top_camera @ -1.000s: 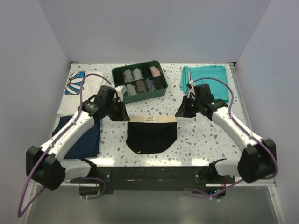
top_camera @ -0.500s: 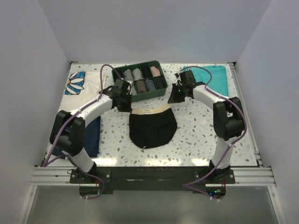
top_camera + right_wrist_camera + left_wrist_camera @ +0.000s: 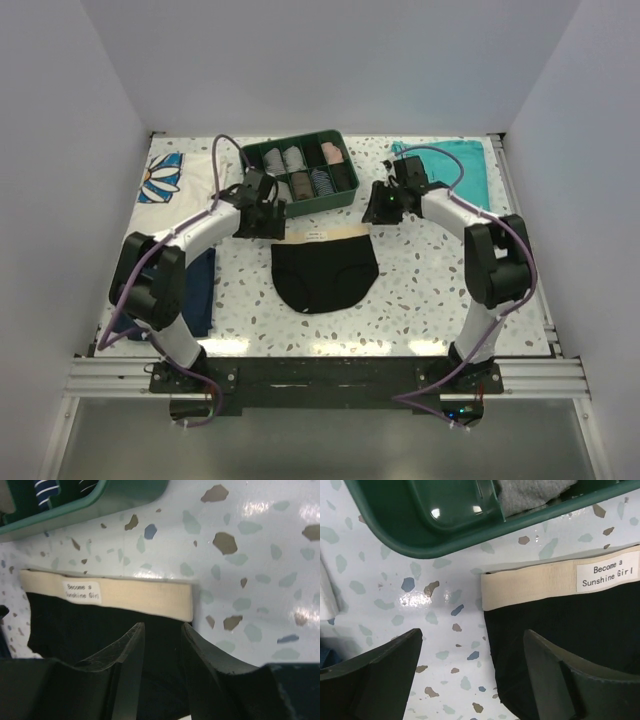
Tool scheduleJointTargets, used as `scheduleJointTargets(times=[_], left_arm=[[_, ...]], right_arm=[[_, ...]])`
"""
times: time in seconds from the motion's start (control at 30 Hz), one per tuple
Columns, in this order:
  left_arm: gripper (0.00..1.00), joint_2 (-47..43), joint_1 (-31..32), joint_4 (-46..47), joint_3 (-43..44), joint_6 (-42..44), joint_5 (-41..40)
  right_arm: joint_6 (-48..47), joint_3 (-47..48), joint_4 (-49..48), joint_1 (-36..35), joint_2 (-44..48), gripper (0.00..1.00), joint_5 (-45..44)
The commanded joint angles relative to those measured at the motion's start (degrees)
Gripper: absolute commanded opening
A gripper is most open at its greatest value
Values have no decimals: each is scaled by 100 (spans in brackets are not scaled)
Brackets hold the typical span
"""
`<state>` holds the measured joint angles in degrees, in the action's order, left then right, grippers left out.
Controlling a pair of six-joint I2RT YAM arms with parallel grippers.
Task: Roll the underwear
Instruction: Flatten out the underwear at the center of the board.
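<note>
Bright, even overhead light, with only soft shadows.
Glare spots shine on the glossy white speckled tabletop (image 3: 415, 600) and dark green plastic tray (image 3: 436, 513); black fingers (image 3: 375, 675) of the left gripper (image 3: 472, 640) loom soft-edged near the lens.

Probably a lab: white booth walls (image 3: 330, 60), aluminium rail (image 3: 110, 375).

Black soft fabric underwear (image 3: 325, 278): beige waistband, white label. Dark green plastic tray (image 3: 312, 205). White tabletop (image 3: 430, 280), speckled grey-blue and brown. Teal cloth shorts (image 3: 465, 165). Navy folded garment (image 3: 200, 295).
</note>
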<state>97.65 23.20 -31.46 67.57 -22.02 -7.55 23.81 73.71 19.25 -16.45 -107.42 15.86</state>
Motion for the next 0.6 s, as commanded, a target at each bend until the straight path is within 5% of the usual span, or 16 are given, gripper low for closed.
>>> scheduleJointTargets(times=[0.0, 0.17, 0.3, 0.4, 0.57], left_arm=[[87, -588, -44, 139, -147, 5, -81], [84, -1037, -35, 1016, -927, -232, 1588], [67, -1134, -35, 2063, -1658, -837, 2809], [54, -1090, -35, 2609, -2019, -1093, 2900], [47, -1151, -44, 3319, -2441, -1287, 2645]], right_arm=[[290, -506, -500, -16, 932, 41, 110], [457, -1113, -650, -288, 1109, 28, 452], [703, -1377, -1036, -517, 1021, 10, 682], [765, -1333, -1124, -710, 784, 5, 796], [792, -1166, -1213, -816, 529, 3, 910]])
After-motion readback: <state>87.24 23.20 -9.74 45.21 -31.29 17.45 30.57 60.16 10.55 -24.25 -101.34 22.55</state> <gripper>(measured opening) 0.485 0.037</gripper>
